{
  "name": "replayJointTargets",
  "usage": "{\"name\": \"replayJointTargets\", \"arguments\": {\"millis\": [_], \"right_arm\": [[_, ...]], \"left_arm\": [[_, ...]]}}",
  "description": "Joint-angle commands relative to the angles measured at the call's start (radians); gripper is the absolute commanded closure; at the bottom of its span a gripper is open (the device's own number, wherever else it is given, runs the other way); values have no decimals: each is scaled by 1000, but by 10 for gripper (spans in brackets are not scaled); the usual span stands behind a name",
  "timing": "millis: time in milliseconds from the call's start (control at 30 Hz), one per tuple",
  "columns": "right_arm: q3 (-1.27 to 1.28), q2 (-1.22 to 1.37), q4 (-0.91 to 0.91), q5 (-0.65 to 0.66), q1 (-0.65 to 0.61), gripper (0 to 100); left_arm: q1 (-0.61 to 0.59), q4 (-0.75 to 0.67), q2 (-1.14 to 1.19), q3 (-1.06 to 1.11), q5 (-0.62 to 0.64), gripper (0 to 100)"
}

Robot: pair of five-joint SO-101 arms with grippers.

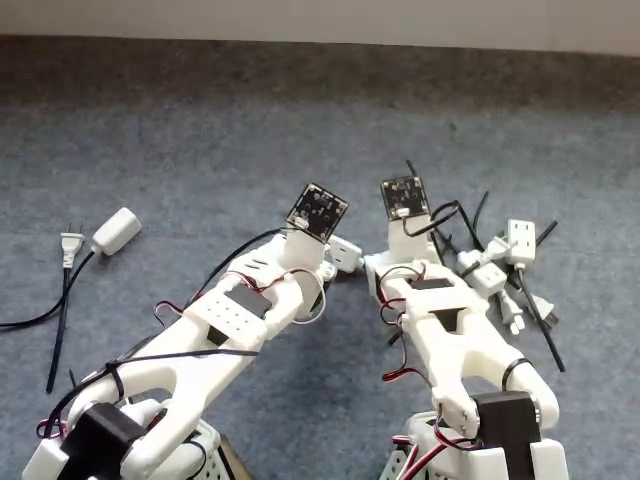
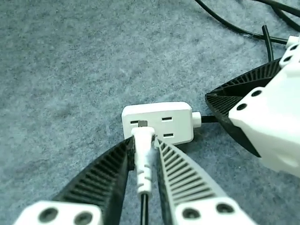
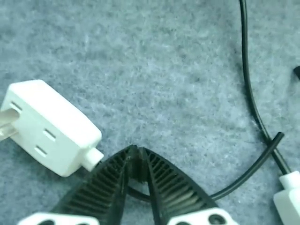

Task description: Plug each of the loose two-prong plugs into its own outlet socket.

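White two-prong plug (image 2: 143, 164), clamped in the left gripper (image 2: 144, 146), is entering the outlet block (image 2: 161, 117) at mid-table, while the right gripper (image 3: 137, 161) is pinching its black cord (image 3: 239, 183), likely steadying the block.

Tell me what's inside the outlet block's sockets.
The left tool holds a white plug at one socket of the block; other slots look empty. Prong depth is hidden.

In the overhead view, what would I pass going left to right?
White two-prong plug on black cord, white plastic socket block, left arm, smaller white socket, right arm, tangle of white plugs and sockets.
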Motion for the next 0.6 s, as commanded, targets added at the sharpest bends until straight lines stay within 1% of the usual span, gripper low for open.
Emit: {"name": "replayJointTargets", "arguments": {"millis": [0, 100, 200, 400, 500, 567], "right_arm": [[-47, -5, -18, -6, -4, 988], [-47, -5, -18, -6, -4, 988], [-47, -5, -18, -6, -4, 988], [-48, -5, -18, -5, -4, 988], [-50, -5, -18, -5, -4, 988], [-50, -5, -18, -5, -4, 988]], "left_arm": [[-13, -17, 64, -82, -6, 993], [-45, -3, 143, -154, -2, 993], [-47, 91, 191, -228, 0, 993], [-50, 341, 211, -371, -3, 993], [-45, 404, 211, -397, 0, 993], [-44, 413, 211, -397, 2, 993]]}}
